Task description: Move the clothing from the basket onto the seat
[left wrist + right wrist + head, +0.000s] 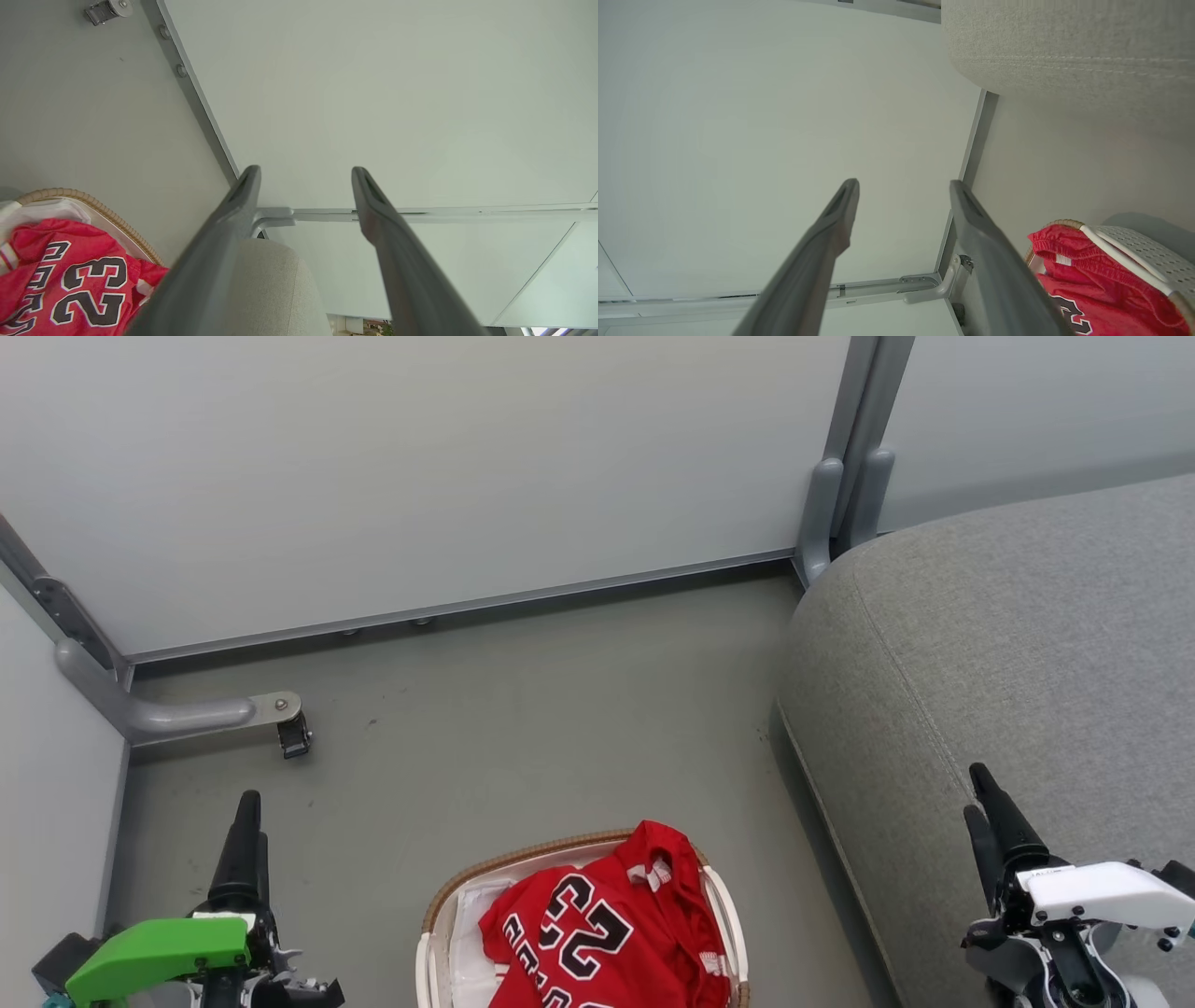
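Note:
The clothing (597, 933), a red jersey with a black "23", lies heaped in the basket (523, 856) at the bottom centre of the head view, one red fold draped over the far rim. The grey seat (1008, 644) rises to the right of it. My left gripper (247, 812) hangs left of the basket, open and holding nothing. My right gripper (976, 793) hovers over the seat's front edge, also open. The left wrist view shows its gripper (306, 175), the jersey (70, 284) and the basket rim (93, 203). In the right wrist view are that gripper (903, 186), the clothing (1087, 280), the basket wall (1143, 254) and the seat (1064, 46).
Pale partition walls close the corner behind the grey floor (523, 728). A metal foot with a small caster (280, 719) juts out from the left wall. A grey post (840, 495) stands at the seat's far corner.

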